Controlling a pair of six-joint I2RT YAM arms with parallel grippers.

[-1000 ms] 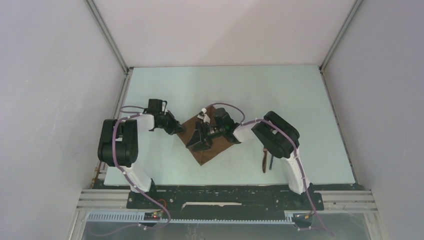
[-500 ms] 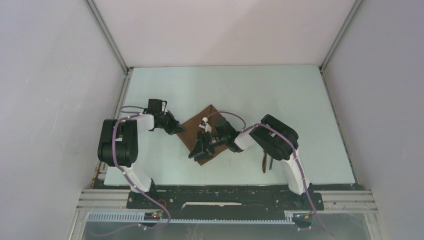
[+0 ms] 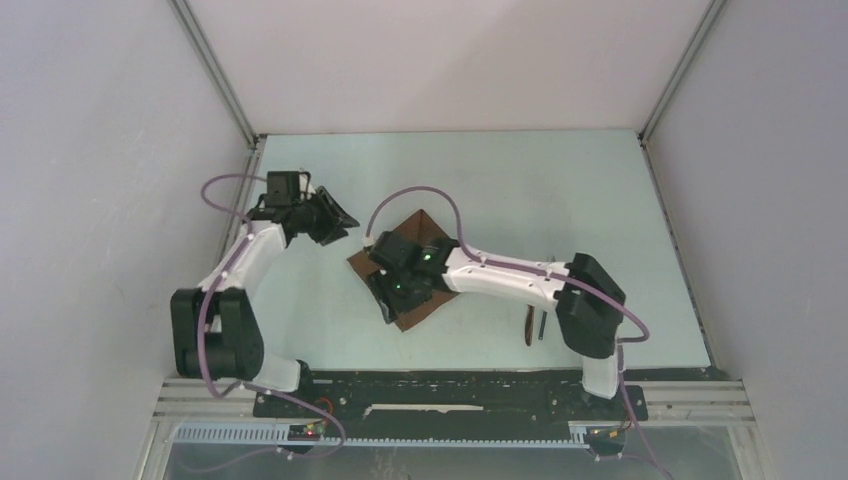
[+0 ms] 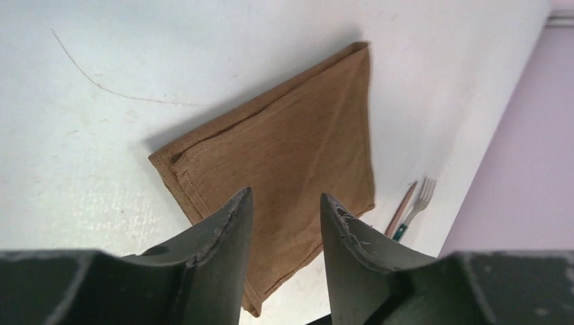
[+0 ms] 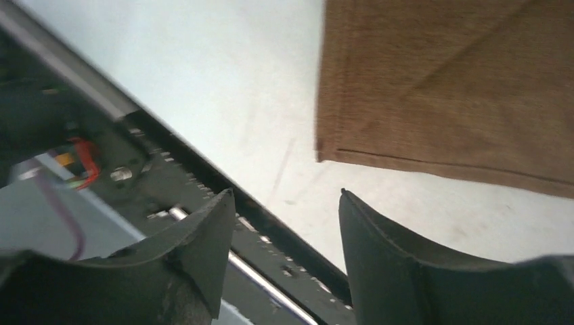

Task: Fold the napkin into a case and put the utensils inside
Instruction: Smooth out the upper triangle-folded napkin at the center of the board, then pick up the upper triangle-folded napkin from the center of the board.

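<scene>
The brown napkin (image 3: 418, 226) lies folded into a flat square on the table's middle; in the left wrist view the napkin (image 4: 298, 142) shows its stitched hems. My right gripper (image 3: 384, 302) hovers open over its near left corner, the napkin (image 5: 460, 81) just beyond the fingertips, nothing between them. My left gripper (image 3: 338, 216) is raised to the back left of the cloth, open and empty (image 4: 284, 198). The utensils (image 3: 534, 325) lie beside the right arm's base: a fork (image 4: 418, 200) with a dark green handle and a brown-handled piece (image 4: 402, 208).
The table's near edge and black rail (image 5: 203, 183) run just below the right gripper. Grey walls (image 3: 110, 200) close in the left, right and back sides. The right arm's forearm (image 3: 510, 275) stretches across the near right of the table.
My left gripper let go of the napkin's left corner, opened and rose to the back left. The right arm stretched out, its gripper sliding over the cloth to the near left corner.
</scene>
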